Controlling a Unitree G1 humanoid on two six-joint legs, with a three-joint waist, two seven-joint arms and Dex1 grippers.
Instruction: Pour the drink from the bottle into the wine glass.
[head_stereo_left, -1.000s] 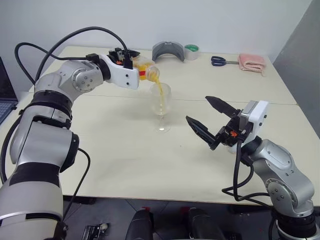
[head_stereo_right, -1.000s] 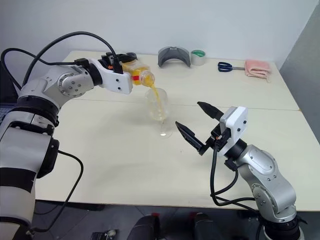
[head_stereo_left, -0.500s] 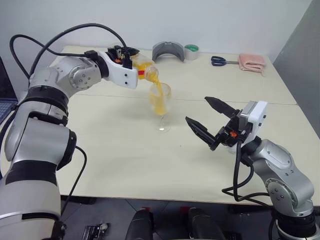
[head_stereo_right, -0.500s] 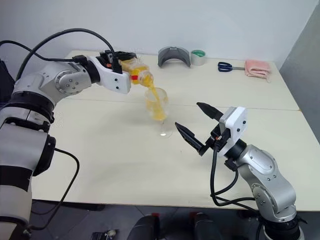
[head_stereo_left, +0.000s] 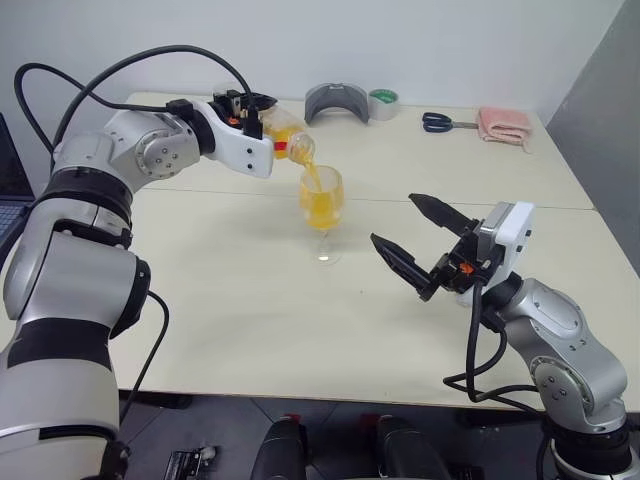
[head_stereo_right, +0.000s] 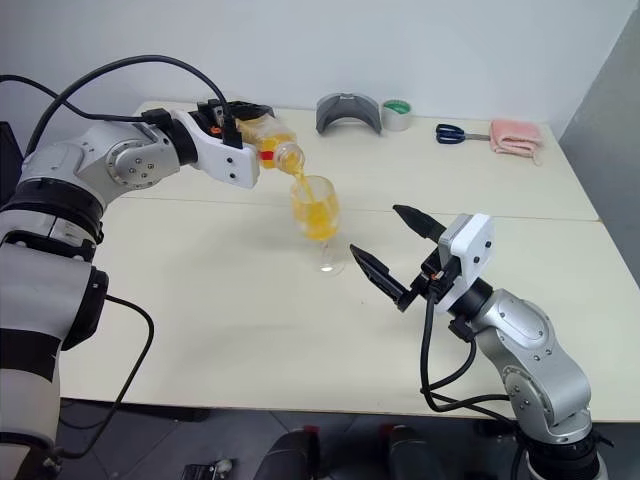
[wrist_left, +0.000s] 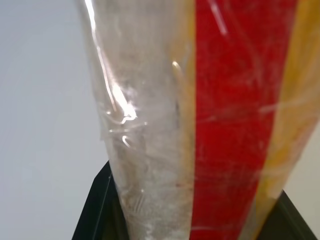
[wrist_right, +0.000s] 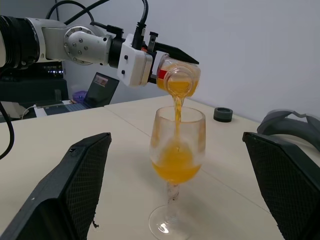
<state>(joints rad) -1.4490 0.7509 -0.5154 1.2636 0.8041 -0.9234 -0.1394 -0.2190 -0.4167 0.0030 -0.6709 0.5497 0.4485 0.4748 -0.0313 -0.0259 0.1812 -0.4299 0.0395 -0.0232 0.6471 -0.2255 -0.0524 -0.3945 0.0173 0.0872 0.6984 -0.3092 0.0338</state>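
My left gripper (head_stereo_left: 256, 108) is shut on the clear bottle (head_stereo_left: 287, 137), which lies tilted with its open mouth just above the wine glass (head_stereo_left: 322, 216). A thin stream of orange drink (wrist_right: 176, 104) falls from the bottle into the glass. The glass stands upright mid-table, its bowl about half full of drink (head_stereo_left: 321, 209). In the left wrist view the bottle's red label strip (wrist_left: 240, 115) sits between the black fingers (wrist_left: 97, 210). My right gripper (head_stereo_left: 394, 218) hangs open to the right of the glass, apart from it, with nothing between its fingers (wrist_right: 75, 190).
Along the table's far edge lie a grey curved object (head_stereo_left: 336, 102), a green tape roll (head_stereo_left: 382, 103), scissors (head_stereo_left: 447, 122) and a pink cloth (head_stereo_left: 504, 125). A laptop (head_stereo_left: 8, 195) sits off the table's left side. The table's seam runs behind the glass.
The glass has gone from nearly empty to about half full of drink. The bottle holds less and has tipped slightly further. The right gripper has kept still.
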